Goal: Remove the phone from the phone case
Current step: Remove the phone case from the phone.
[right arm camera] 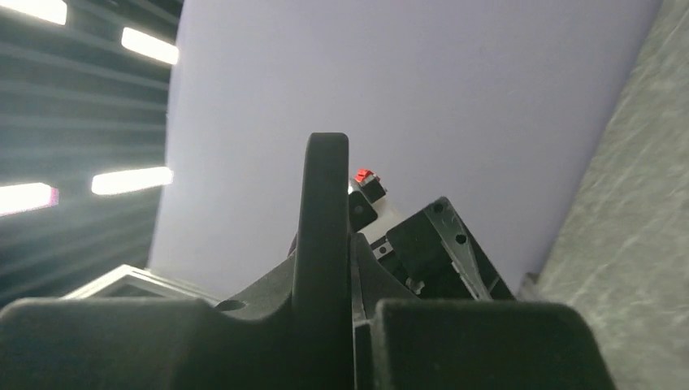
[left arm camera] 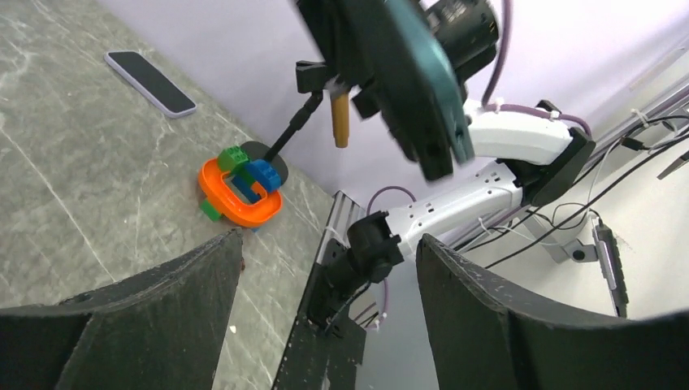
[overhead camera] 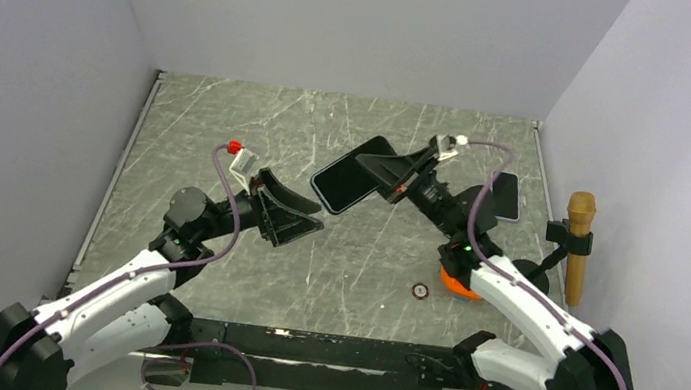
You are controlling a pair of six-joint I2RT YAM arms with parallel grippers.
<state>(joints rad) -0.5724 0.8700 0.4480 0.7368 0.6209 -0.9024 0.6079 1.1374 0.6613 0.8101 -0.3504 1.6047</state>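
Note:
A black phone in a dark case (overhead camera: 352,174) is held tilted above the middle of the table. My right gripper (overhead camera: 386,175) is shut on its right end. In the right wrist view the phone in the case (right arm camera: 322,236) stands edge-on between my fingers. In the left wrist view its dark teal back (left arm camera: 414,89) hangs at the top. My left gripper (overhead camera: 320,218) is open and empty, just left of and below the held phone, not touching it. Its fingers (left arm camera: 162,309) frame the left wrist view.
A second phone with a pale rim (overhead camera: 506,196) lies flat at the right, also in the left wrist view (left arm camera: 150,81). An orange ring toy with blocks (overhead camera: 459,285) (left arm camera: 240,191) sits by the right arm. A brown microphone on a stand (overhead camera: 577,241) is at the right wall. A small disc (overhead camera: 421,290) lies near the front.

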